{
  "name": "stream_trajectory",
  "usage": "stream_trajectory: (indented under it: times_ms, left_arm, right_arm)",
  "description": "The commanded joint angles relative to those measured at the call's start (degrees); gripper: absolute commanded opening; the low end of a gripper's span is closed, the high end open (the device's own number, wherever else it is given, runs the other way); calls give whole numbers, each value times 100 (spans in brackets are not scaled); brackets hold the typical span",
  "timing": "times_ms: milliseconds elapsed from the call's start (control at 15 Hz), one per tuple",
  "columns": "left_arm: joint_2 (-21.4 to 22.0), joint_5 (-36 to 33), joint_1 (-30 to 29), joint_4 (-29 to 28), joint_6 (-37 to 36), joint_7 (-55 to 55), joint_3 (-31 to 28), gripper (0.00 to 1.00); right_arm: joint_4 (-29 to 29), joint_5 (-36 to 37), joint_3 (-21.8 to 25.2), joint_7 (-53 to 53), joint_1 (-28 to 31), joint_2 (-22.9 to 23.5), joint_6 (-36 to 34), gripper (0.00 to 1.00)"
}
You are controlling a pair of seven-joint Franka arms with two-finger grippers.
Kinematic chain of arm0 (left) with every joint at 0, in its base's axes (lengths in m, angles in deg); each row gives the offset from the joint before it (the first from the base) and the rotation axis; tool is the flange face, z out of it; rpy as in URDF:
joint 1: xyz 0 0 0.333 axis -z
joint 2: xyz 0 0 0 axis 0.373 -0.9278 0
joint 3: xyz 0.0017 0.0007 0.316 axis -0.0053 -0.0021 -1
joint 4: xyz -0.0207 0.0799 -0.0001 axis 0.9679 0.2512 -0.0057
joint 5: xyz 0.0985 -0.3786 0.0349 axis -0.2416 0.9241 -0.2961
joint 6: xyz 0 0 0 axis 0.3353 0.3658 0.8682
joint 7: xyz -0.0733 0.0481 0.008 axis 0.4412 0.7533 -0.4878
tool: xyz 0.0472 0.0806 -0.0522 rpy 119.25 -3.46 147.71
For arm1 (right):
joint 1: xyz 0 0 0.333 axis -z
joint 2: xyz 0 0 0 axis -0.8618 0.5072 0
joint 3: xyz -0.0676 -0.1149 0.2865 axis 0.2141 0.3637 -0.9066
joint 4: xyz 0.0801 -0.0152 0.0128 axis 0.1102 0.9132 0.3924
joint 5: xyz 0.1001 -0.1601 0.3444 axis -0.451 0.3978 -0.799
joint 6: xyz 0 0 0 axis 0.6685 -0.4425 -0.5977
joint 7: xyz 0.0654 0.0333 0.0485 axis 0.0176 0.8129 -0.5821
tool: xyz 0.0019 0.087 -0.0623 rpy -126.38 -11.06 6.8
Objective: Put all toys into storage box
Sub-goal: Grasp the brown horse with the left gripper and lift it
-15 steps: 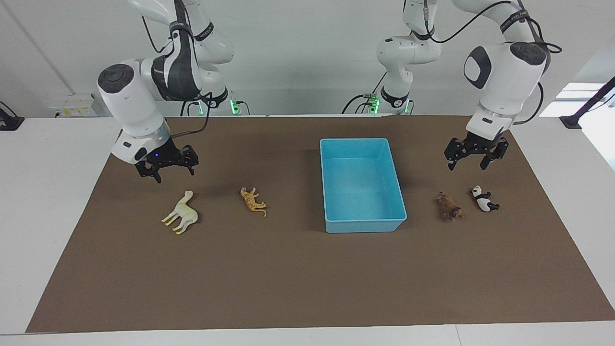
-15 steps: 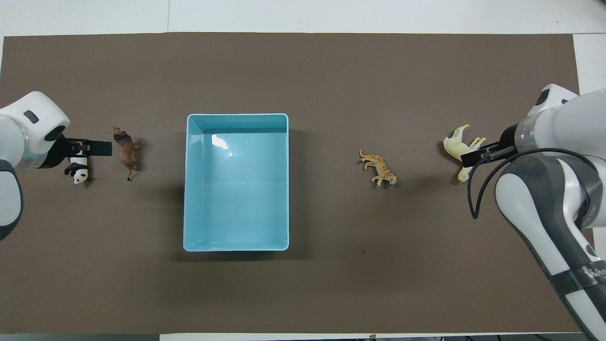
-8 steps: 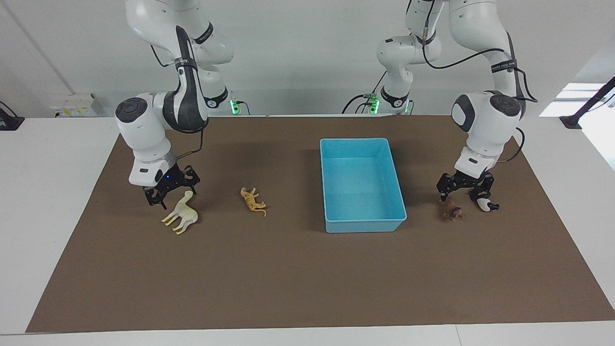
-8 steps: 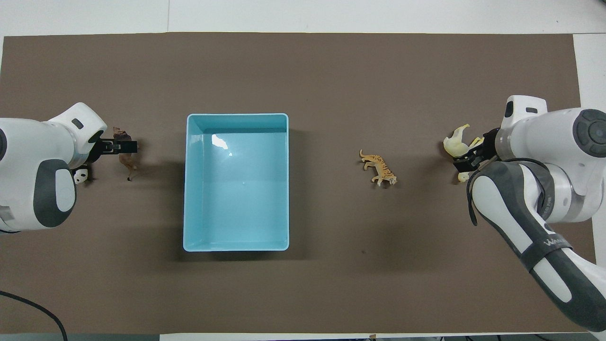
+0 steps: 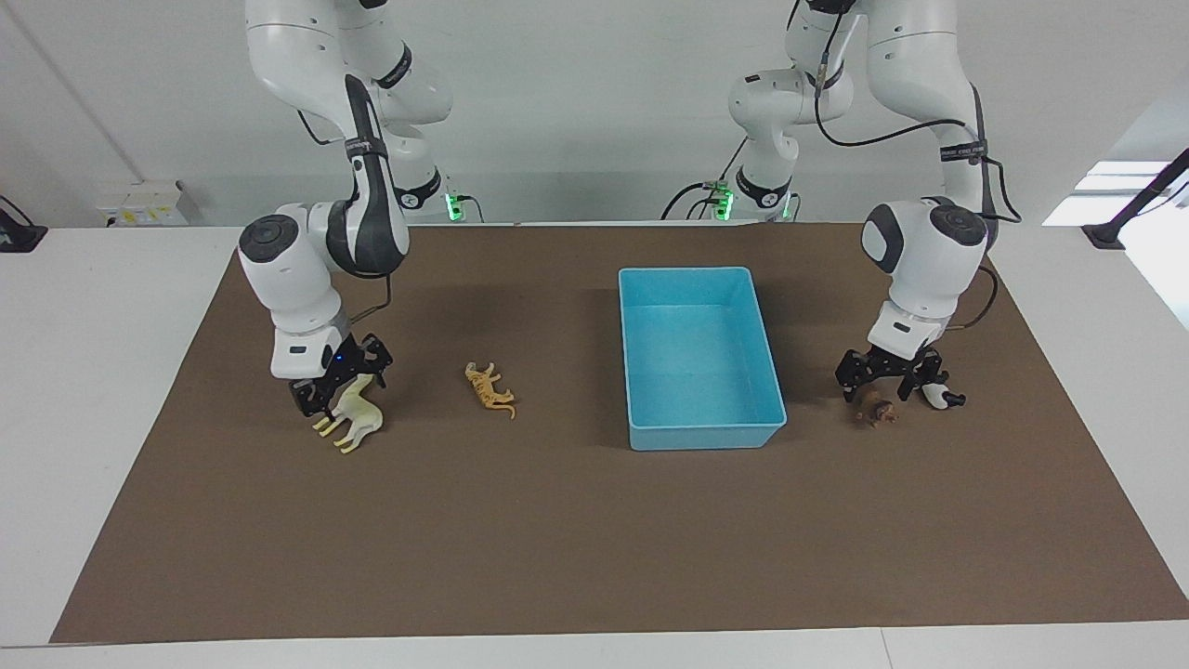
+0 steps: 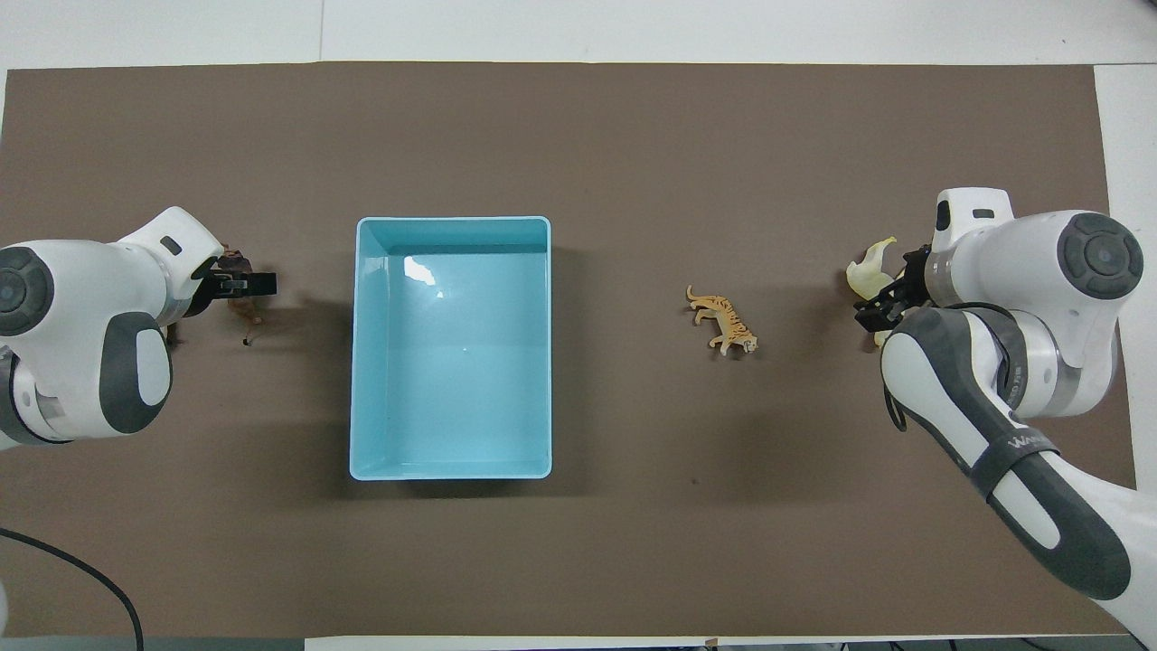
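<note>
Lying outside box point(image 5: 700, 346): four toys point(image 5: 489, 387).

a brown mat point(image 5: 594, 548) covers most of a white table point(image 5: 84, 390). a black cable point(image 6: 77, 574) curls across the mat's corner at the left arm's end, nearest the robots. a pale box point(image 5: 139, 203) sits by the wall.
</note>
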Motion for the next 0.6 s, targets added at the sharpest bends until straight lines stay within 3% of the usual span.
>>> stream_trajectory:
  times_ms: [0,133,200,400,533]
  left_arm:
    - [-111,11,-20,-53,208,-71,15,87]
    - [-138,20,-11,34,129,-80,15,20]
    - [-147,37,-11,122,85,-89,24,0]
    - [-147,55,41,341,-204,-369,24,0]
    - [-77,55,94,805,-895,-667,76,0]
  right_arm:
    - [69,-69,-27,246,76,3,33,99]
    - [78,-69,-27,388,41,29,33,97]
    - [78,-69,-27,388,41,81,59,96]
    - [78,-69,-27,379,32,196,129,89]
    - [78,-69,-27,345,32,240,173,87]
